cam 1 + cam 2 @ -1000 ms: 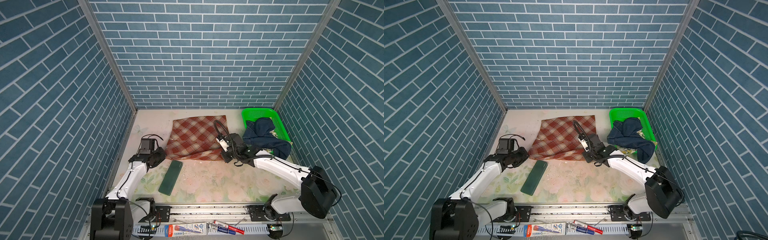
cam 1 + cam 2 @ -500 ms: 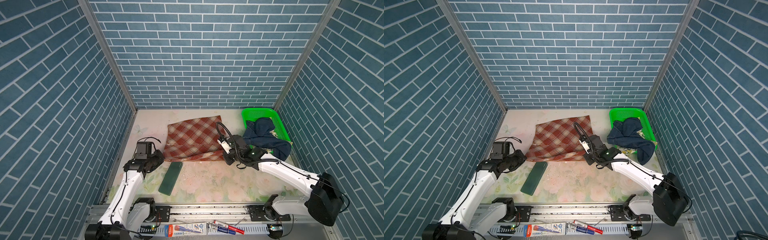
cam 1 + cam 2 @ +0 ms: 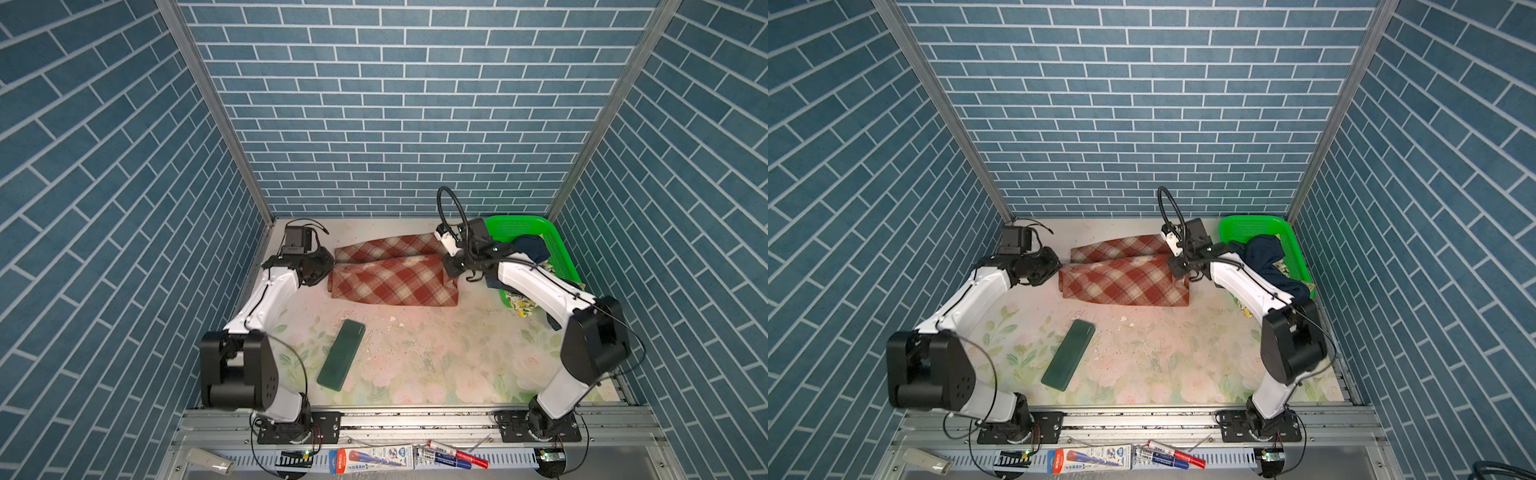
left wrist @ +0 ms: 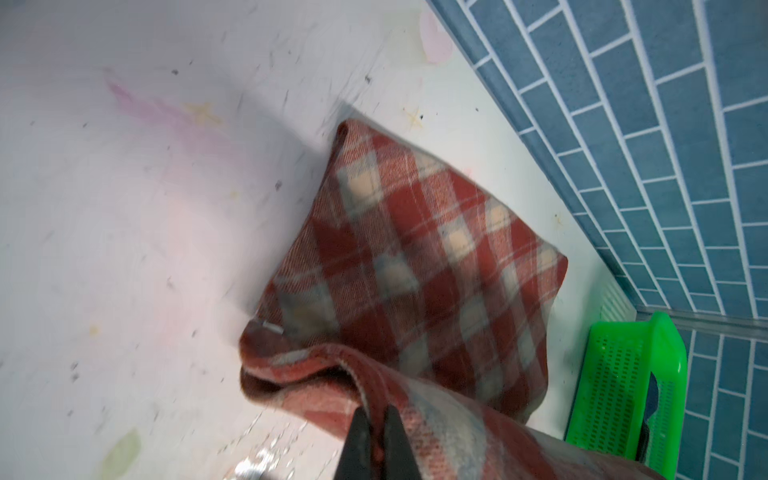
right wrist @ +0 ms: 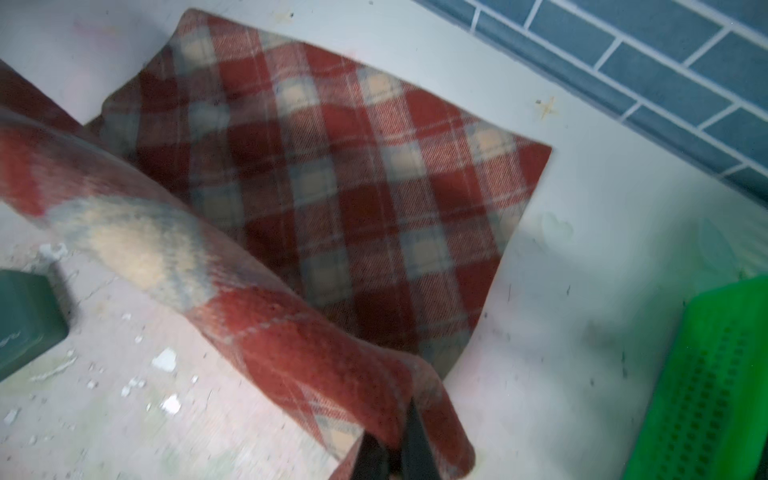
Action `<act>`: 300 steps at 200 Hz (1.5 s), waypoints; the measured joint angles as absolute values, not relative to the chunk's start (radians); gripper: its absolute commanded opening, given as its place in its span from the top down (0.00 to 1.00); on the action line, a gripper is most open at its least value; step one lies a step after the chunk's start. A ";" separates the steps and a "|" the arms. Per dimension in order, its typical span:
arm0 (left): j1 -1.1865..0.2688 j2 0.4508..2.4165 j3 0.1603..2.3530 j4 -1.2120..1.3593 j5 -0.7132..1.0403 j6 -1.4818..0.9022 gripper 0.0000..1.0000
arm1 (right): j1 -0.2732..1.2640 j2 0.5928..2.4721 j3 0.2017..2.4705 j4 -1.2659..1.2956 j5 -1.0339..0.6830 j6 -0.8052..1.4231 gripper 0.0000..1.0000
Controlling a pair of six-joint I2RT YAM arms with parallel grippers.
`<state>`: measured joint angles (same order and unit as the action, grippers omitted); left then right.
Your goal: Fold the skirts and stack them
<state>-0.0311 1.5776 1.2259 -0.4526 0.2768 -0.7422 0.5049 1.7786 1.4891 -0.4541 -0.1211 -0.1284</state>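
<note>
Both grippers are pressed together on cloth. The left gripper (image 4: 376, 419) is seen pinching one corner of the near hem of the plaid skirt (image 3: 390, 282), and the right gripper (image 5: 395, 440) the other corner.

Change noted over the last second: the plaid skirt was lying spread flat with both grippers low at its near corners. The hem has now been raised and carried toward the back wall, so that it hangs as a curved flap over the half still flat on the tabletop (image 3: 415, 357). In both wrist views the lifted edge is held clear above the flat part and is not yet laid on it.

Judgement: the first half-fold is under way but unfinished. The hem is judged to need carrying on to the far edge and lowering before it is let go. Uneven travel of the two corners could skew the fold.

The denim skirt (image 3: 530, 247) remains heaped in the green basket (image 3: 511, 222). The lemon-print skirt (image 3: 524, 308) shows beneath it at the basket's near end. Neither is folded, and no stack has been begun. The dark green pad (image 3: 341, 353) lies well apart from the fold.
</note>
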 measured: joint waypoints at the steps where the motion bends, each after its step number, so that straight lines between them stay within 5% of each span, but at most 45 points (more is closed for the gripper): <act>1: -0.031 1.584 1.231 -0.453 0.277 -0.742 1.00 | 0.502 1.791 1.503 -0.454 -0.123 -0.131 1.00; 22: -0.030 1.760 1.382 -0.437 0.274 -0.736 0.96 | 0.459 1.966 1.713 -0.467 -0.167 -0.160 1.00; 52: -0.026 1.967 1.569 -0.428 0.254 -0.721 0.24 | 0.427 2.194 1.984 -0.469 -0.158 -0.168 0.37; 65: -0.022 2.004 1.602 -0.434 0.242 -0.718 0.14 | 0.418 2.236 2.025 -0.464 -0.134 -0.162 0.19; 77: -0.018 2.006 1.608 -0.439 0.225 -0.712 0.10 | 0.415 2.237 2.024 -0.470 -0.103 -0.150 0.17; 161: -0.041 1.817 1.403 -0.436 0.160 -0.615 0.15 | 0.431 1.852 1.570 -0.392 -0.044 0.125 0.26; 246: -0.110 1.908 1.346 -0.518 0.094 -0.550 0.32 | 0.452 1.971 1.475 -0.373 -0.006 0.476 0.34; 300: -0.141 1.959 1.345 -0.516 0.075 -0.546 0.75 | 0.460 2.133 1.548 -0.371 -0.020 0.546 0.37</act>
<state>-0.1413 1.9587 1.3453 -0.5159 0.0753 -0.5457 0.4603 2.1334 1.5482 -0.3714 -0.0196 0.5461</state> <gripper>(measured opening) 0.297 0.642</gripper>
